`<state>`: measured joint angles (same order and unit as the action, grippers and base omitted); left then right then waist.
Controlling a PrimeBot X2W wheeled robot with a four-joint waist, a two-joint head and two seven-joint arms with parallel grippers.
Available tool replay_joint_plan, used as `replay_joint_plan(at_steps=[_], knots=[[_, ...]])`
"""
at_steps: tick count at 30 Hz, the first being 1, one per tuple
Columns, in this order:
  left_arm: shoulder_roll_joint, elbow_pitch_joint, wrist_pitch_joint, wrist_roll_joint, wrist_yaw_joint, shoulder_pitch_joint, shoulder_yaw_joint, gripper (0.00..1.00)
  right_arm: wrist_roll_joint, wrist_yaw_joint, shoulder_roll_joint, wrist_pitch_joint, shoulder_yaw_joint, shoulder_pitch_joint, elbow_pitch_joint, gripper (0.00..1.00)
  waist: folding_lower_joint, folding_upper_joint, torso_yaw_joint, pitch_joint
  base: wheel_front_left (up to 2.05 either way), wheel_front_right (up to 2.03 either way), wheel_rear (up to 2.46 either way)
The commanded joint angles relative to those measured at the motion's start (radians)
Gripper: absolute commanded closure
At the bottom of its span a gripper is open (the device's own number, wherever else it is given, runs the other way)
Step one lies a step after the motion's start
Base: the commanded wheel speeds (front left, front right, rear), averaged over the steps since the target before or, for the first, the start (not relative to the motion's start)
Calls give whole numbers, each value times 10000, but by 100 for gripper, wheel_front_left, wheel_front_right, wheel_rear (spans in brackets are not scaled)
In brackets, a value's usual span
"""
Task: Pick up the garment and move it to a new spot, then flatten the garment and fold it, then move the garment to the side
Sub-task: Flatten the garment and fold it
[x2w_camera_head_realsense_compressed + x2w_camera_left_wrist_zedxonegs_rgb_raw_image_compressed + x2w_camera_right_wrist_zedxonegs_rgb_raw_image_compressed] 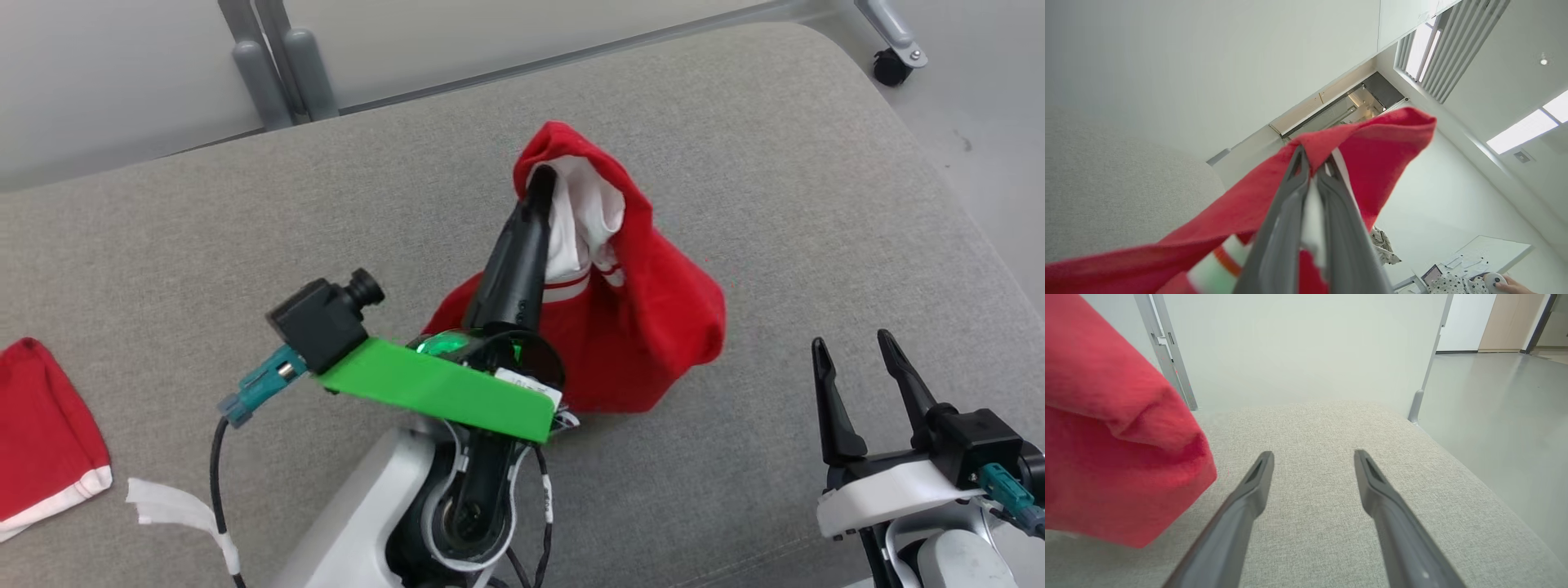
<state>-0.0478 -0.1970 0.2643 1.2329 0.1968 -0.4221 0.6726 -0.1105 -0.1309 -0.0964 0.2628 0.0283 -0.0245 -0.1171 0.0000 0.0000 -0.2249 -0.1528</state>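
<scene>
Grey cushion [735, 163] bears a peaked red garment [653, 318], white-lined.

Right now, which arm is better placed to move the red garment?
Left. The left pincer is shut on the garment, holding it up in a peak; the right pincer stands open, apart.

Head: above, facing down at the surface [735, 147].
Left wrist: tilted ceilingward, garment [1380, 134] close.
Right wrist: low along surface, garment shared.
</scene>
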Motion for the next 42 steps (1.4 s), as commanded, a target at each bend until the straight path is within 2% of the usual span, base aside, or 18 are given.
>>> replay_joint_plan(at_steps=[1,3,6,16,22,30,35,42], knots=[[-50,-120,-1,133,237,169,-184,100,54,3,-36,30,11,131,9,0,0,0,156,106,0,0,0],[-52,-151,1,-74,552,212,-559,100,44,1,-9,30,7,145,21,0,0,0,192,63,0,0,0],[-43,-241,0,-403,754,264,-900,100,-15,3,29,30,27,141,9,0,0,0,212,-29,0,0,0],[-47,-788,1,-1638,1003,298,-1328,100,8,1,111,30,367,408,-41,0,0,0,930,136,0,0,0],[-44,-1301,-1,-1494,1116,440,-995,100,33,1,130,30,345,499,-61,0,0,0,1496,430,0,0,0],[-46,-2047,-5,-1038,1294,702,-437,100,71,1,173,30,284,630,-95,0,0,0,1807,738,0,0,0],[-44,-2387,-64,-783,1395,671,-166,100,82,1,187,30,238,653,-124,0,0,0,1772,813,0,0,0],[-44,-2807,-156,-389,1518,559,262,100,21,1,221,30,249,631,-133,0,0,0,1357,818,0,0,0]])
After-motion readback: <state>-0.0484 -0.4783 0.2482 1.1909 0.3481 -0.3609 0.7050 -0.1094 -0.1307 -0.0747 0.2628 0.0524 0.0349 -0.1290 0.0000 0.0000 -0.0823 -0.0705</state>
